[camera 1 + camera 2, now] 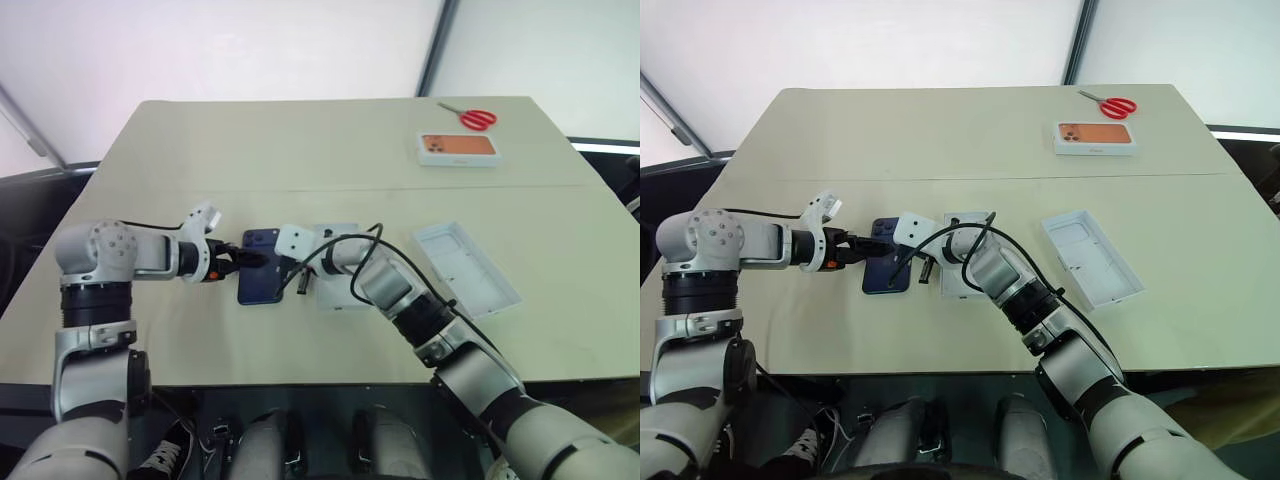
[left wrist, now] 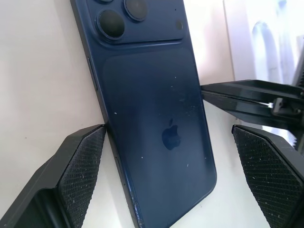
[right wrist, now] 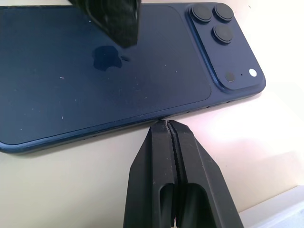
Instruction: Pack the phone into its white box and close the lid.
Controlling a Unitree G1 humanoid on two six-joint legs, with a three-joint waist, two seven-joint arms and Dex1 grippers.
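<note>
The dark blue phone (image 1: 260, 270) lies face down on the table, camera cluster at its far end. My left gripper (image 2: 168, 135) is open and straddles the phone from the left, with one fingertip (image 2: 83, 166) against its long edge and the other finger (image 3: 111, 19) over its back. My right gripper (image 3: 166, 126) is shut, its tips pressed against the phone's opposite long edge. The white box (image 1: 333, 295) sits just right of the phone, partly under my right arm. The lid (image 1: 467, 268) lies open side up farther right.
A white box with an orange phone picture (image 1: 458, 148) and red-handled scissors (image 1: 472, 118) lie at the table's far right. A black cable (image 1: 355, 262) loops over my right wrist. The table's front edge runs close below the phone.
</note>
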